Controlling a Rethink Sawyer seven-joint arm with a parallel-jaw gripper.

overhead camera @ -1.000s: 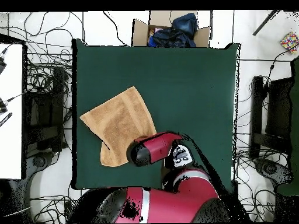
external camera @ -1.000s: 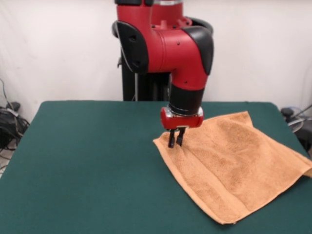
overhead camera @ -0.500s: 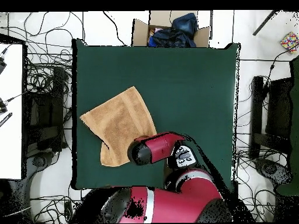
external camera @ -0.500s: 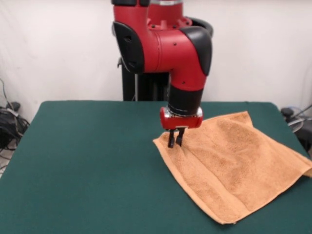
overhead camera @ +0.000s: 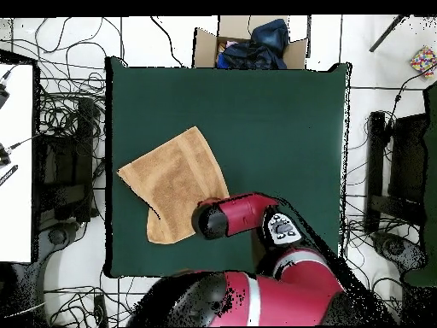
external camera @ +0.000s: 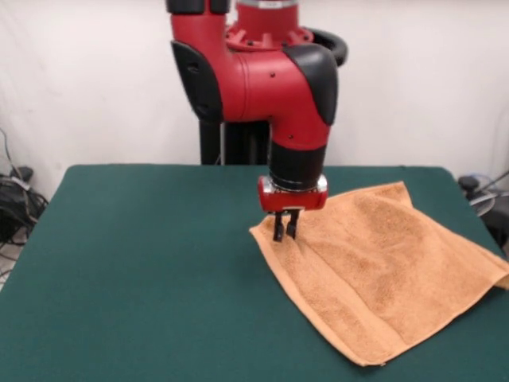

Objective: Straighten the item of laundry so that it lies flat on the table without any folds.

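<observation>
On the dark green worktop (external camera: 143, 263), the pincer (external camera: 285, 232) stands with its fingers nearly together, pinching the towel's corner at about 9 o'clock of the cloth. The orange-tan terry towel (external camera: 382, 270) lies toward 3 o'clock of the worktop in the front view, one corner near the edge. It looks soft, light and limp, so corners or hems seem the best holds; an open cardboard box (overhead camera: 247, 47) beyond the worktop holds dark cloth.

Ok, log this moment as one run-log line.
claw: shut on towel corner | towel: partly folded, one corner near table edge | table: green top | task: flattening not done
</observation>
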